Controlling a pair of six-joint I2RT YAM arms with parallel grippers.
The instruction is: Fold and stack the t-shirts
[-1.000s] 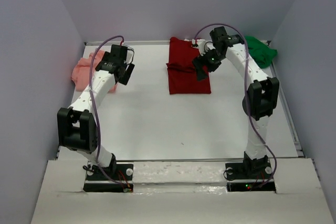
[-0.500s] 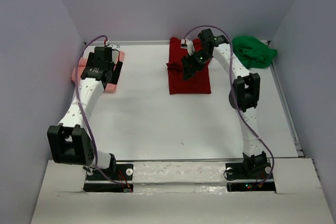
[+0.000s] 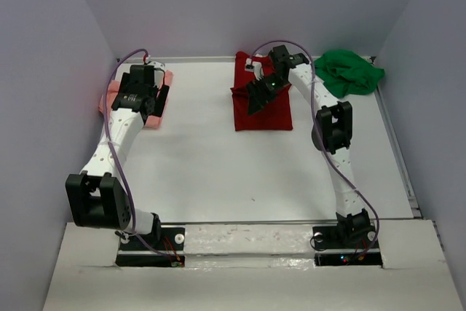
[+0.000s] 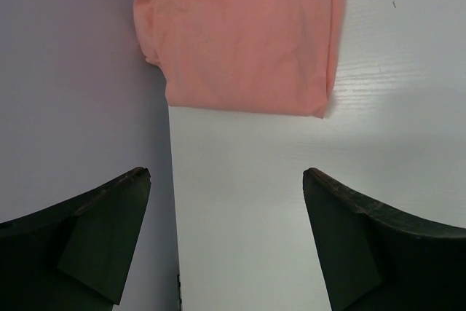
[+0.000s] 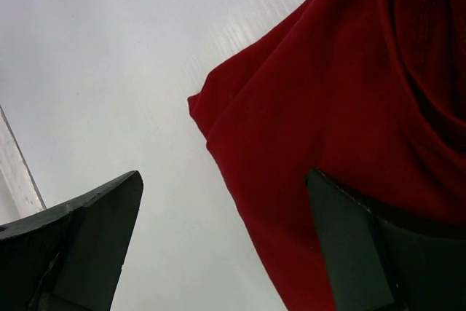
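Observation:
The dark red t-shirt (image 3: pixel 263 116) lies as a folded rectangle at the back middle of the table. My right gripper (image 3: pixel 256 98) hovers open over its left part. In the right wrist view the fingers (image 5: pixel 224 176) straddle the shirt's left edge (image 5: pixel 349 92), apart from it. The salmon pink t-shirt (image 3: pixel 107 103) lies at the far left, mostly under my left arm. My left gripper (image 3: pixel 148 101) is open above it. In the left wrist view the gripper (image 4: pixel 226 174) is empty, with the pink shirt (image 4: pixel 240 41) just ahead. The bright green t-shirt (image 3: pixel 351 72) lies bunched at the back right.
The white table (image 3: pixel 204 165) is boxed in by lilac walls on three sides. The left wall (image 4: pixel 73 92) runs right beside my left gripper along the table's left edge. A raised rail (image 3: pixel 399 151) borders the right side.
My right gripper has moved left and lower over the red shirt. My left arm shifted slightly left and up over the pink shirt, then held still.

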